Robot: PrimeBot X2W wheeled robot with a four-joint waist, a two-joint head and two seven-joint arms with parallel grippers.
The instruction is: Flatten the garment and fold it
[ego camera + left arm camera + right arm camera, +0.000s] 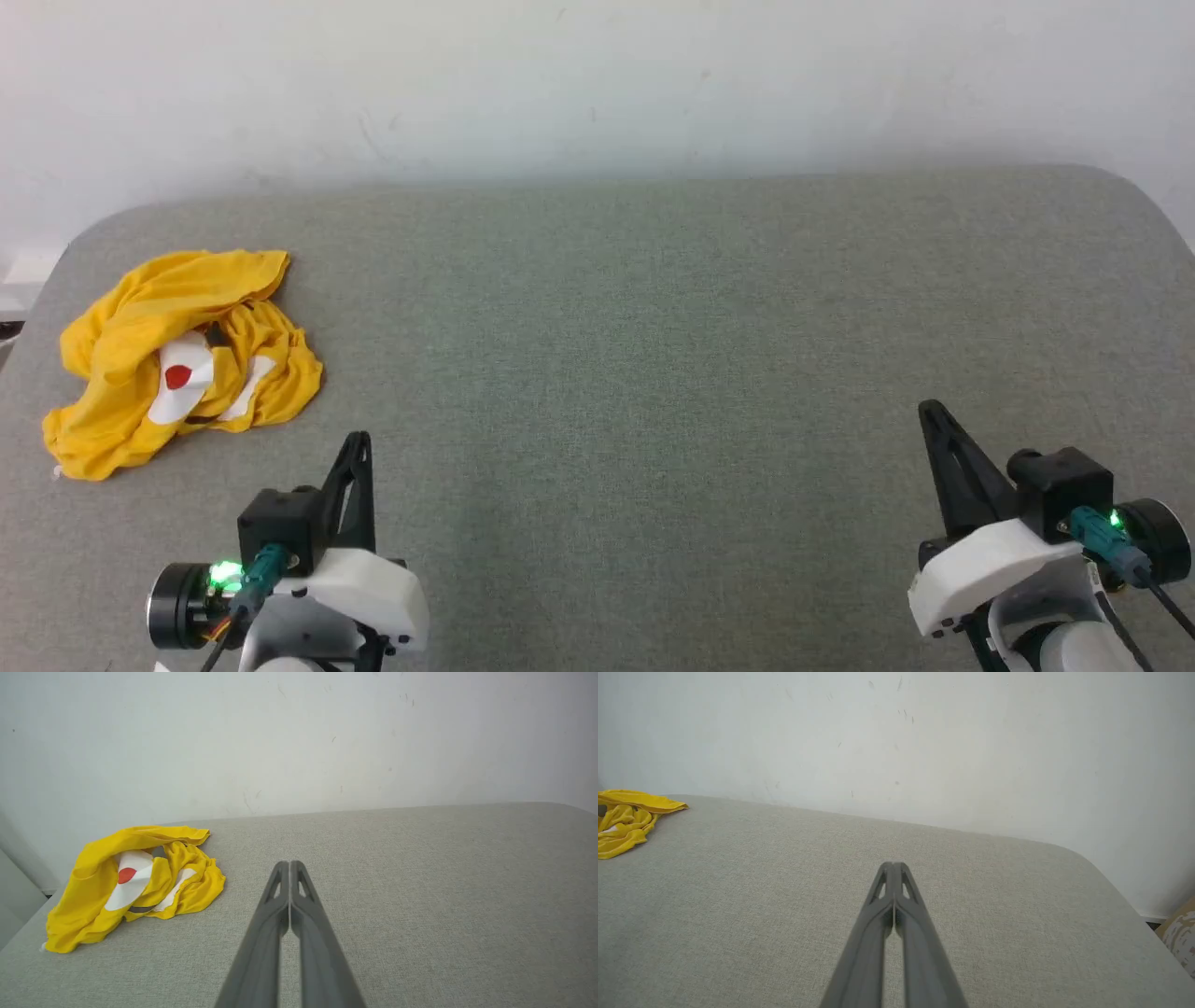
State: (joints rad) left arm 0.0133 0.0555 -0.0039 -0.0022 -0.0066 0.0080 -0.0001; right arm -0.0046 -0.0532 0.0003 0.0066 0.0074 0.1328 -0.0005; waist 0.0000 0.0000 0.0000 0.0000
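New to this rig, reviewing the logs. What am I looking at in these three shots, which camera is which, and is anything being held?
It is a two-armed robot facing a grey padded table set against a white wall. The wide picture comes from a camera on its head, looking down: the left gripper shows at the lower left, the right gripper at the lower right. The other two pictures come from cameras on each wrist, looking along that arm's own two dark fingers.

On the table lies one thing: a yellow T-shirt, crumpled in a heap near the far left corner, with white patches and a red dot showing.

Both grippers are shut, fingers pressed together, and hold nothing. Neither touches the shirt; the left one is nearer to it.
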